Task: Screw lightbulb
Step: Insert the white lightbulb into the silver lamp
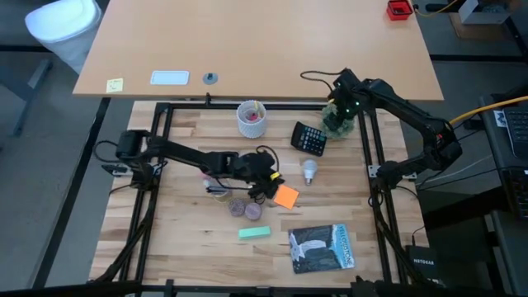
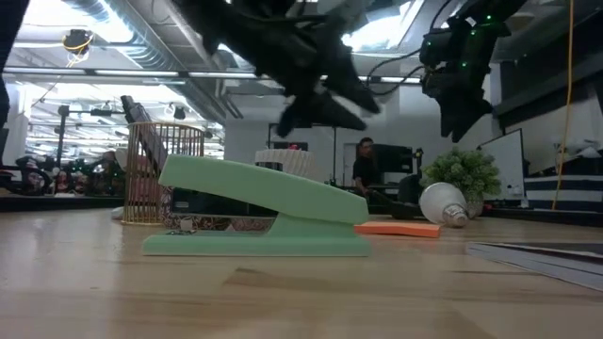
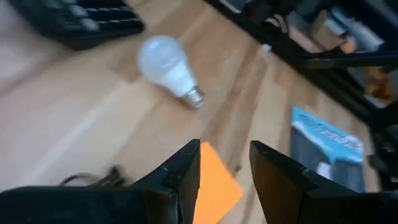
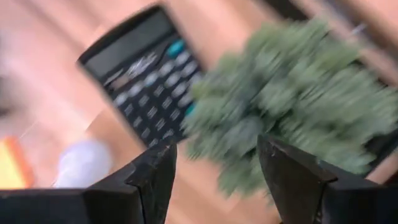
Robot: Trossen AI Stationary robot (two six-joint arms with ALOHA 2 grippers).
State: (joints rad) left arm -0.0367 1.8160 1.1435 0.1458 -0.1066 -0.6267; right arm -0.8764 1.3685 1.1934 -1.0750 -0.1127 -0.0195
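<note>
lightbulb [image 3: 166,68] lies free; left gripper [image 3: 225,163] spread, empty; right gripper [image 4: 216,163] spread over blurred plant [image 4: 292,106].

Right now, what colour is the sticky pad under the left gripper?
Orange; the sticky pad shows best in the left wrist view, below the open left gripper.

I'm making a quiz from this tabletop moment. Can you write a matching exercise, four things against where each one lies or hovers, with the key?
Things:
1. lightbulb
2. left gripper
3. right gripper
4. stapler

Places:
A. above the small green plant
B. beside the book, near the front edge
C. over the orange sticky pad
D. lying on the wood just in front of the calculator

Pairs: 1-D, 2-C, 3-A, 4-B
</note>
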